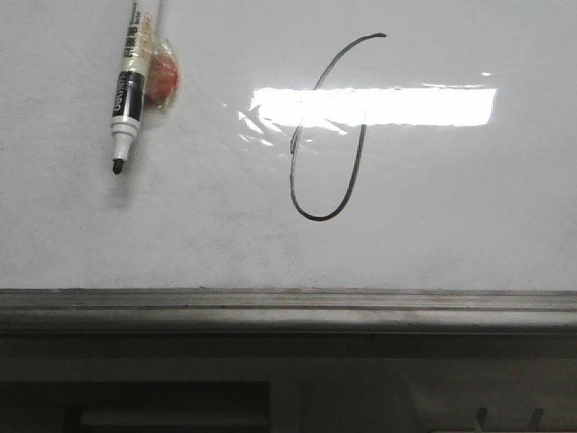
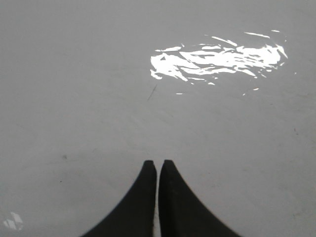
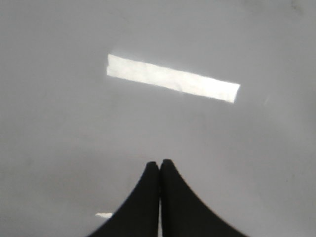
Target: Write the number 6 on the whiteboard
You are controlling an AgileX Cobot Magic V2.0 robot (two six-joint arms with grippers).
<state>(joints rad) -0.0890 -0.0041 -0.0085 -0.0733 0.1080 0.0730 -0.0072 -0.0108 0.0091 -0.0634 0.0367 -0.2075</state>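
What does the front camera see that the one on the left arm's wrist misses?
Only the front view shows the number 6 drawn in black, a capless marker lying left of it with something red and clear-wrapped beside it, and the grey ledge along the board's lower edge. Only the left wrist view shows the left gripper, its two dark fingers closed on nothing. Both show the glossy whiteboard with a bright light reflection on it.
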